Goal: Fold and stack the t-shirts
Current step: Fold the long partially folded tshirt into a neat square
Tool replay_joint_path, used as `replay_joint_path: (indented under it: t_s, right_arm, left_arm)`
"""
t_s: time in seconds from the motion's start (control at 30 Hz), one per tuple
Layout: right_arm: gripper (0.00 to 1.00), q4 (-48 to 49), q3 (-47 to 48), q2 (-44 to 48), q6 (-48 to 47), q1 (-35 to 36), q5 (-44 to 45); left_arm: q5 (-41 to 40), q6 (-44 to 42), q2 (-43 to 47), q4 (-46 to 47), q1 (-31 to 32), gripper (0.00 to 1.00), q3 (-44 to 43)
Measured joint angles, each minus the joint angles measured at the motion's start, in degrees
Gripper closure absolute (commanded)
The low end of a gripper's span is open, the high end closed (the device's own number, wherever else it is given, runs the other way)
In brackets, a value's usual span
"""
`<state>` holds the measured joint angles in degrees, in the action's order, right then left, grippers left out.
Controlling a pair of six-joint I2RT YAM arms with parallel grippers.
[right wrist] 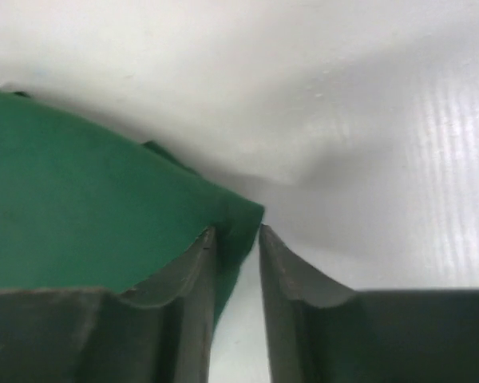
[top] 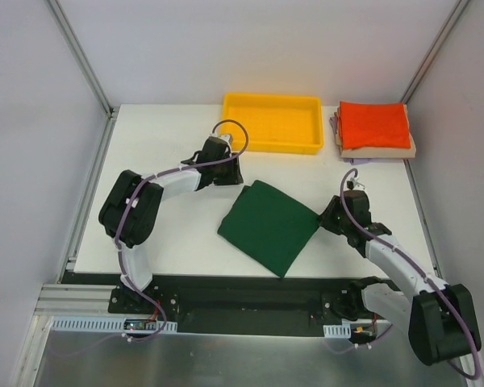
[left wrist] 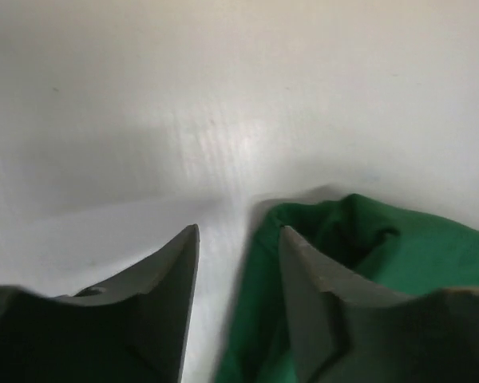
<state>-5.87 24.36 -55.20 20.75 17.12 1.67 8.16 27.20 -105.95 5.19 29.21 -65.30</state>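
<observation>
Right wrist view: right gripper (right wrist: 238, 239) narrowed around a corner of the dark green t-shirt (right wrist: 80, 207), jaws nearly together. Cloth pressed against one finger, a sliver of white table (right wrist: 367, 120) showing beside the other. Cannot tell whether clamped firmly on the cloth or merely close around it. Corner raised slightly off the surface, shadow beneath its edge.

Left wrist view: left gripper (left wrist: 238, 239) spread apart, holding nothing. Bare table between the fingers (left wrist: 156, 311), one of them overlapping the rumpled edge of the shirt.

Top external view: shirt folded to a rough square, turned diamond-wise, lying mid-table between the two arms. Left gripper at its upper-left corner, right gripper at its right corner. Yellow tray (top: 274, 147) at the far edge, behind the shirt and well apart from it. Stack of folded shirts just right of the tray: orange-red t-shirt (top: 374, 123) on top, tan t-shirt (top: 379, 151) beneath, lavender t-shirt (top: 336, 125) lowest, only its left edge visible.
</observation>
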Motion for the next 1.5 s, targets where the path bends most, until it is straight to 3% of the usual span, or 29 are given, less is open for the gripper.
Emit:
replay_joint_path:
  t_s: [0.07,0.1,0.13,0.23,0.43,0.6,0.7,0.83,1.1,1.3,1.5]
  right_arm:
    - [0.29,-0.07,0.07,-2.8,-0.55,-1.29,0.31]
    - [0.23,-0.28,0.17,-3.96,-0.94,-1.81,0.15]
    - [0.17,-0.85,0.46,-4.7,-1.44,-2.1,-0.26]
    - [0.04,-3.52,2.25,-4.57,-2.78,-2.29,-1.53]
    - [0.04,-9.49,5.51,6.6,-3.67,-2.32,-4.98]
    - [0.04,-3.67,3.89,13.79,1.11,-1.25,-18.36]
    - [0.04,0.15,3.13,10.84,3.39,1.75,-22.95]
    - [0.04,3.72,3.1,1.7,5.18,5.35,-25.9]
    - [0.04,4.61,2.71,-10.71,3.3,1.86,-24.46]
    - [0.04,6.51,5.09,-18.43,-0.15,-3.28,-25.4]
    - [0.04,5.31,11.19,-23.71,-5.9,-4.35,-24.7]
  left_arm:
    - [-1.22,-0.98,-1.42,-1.44,-0.46,0.3,-1.44]
    - [-1.46,-1.14,-1.66,-2.08,-0.7,0.2,-1.9]
    - [-1.57,-1.25,-1.73,-2.64,-0.83,0.04,-2.29]
    - [-1.7,-1.79,-1.29,-3.65,-0.76,0.01,-2.97]
    - [-0.2,-1.42,6.58,-7.69,-0.74,0.01,-1.44]
    - [10.47,-0.94,15.54,-7.89,0.17,0.01,-0.74]
    - [14.95,-0.83,13.68,-7.58,2.71,0.01,-2.78]
    - [19.91,-0.7,3.5,-7.54,5.81,0.01,-7.48]
    - [19.76,0.83,-9.55,-8.81,5.18,0.01,-11.43]
    - [15.3,3.52,-9.57,-8.63,4.81,0.01,-11.47]
    - [12.09,7.32,-1.77,-8.11,4.55,0.01,-2.14]
